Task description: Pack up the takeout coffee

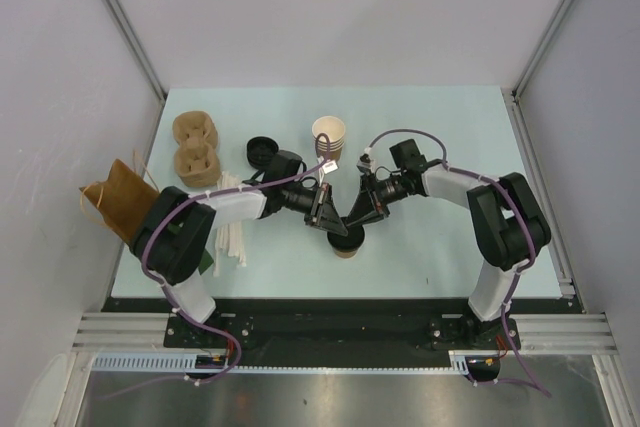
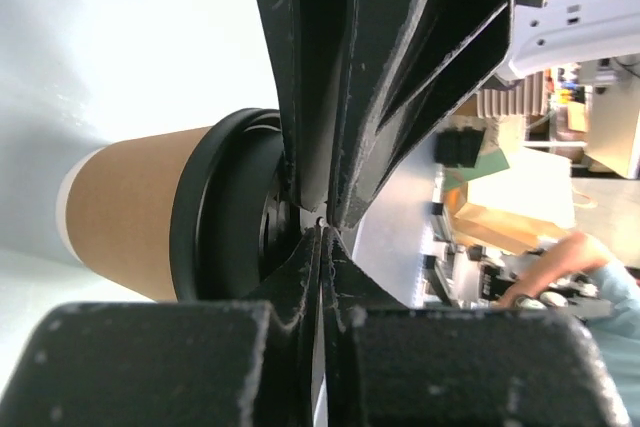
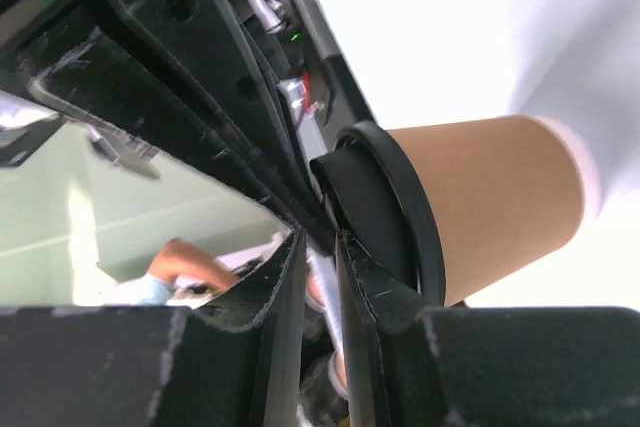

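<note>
Tan kraft paper and a black lid mark the takeout coffee, which is seen upright on the pale green surface, just below the centre of the overhead frame. It is approached from either side by both arms. The left jaws are pressed fully together, their tips set against the lid's top. The right jaws are parted by a narrow slit at the lid's raised rim; whether the lid is pinched cannot be told. A stack of cups is seen above centre, and a brown paper bag at the left edge.
</note>
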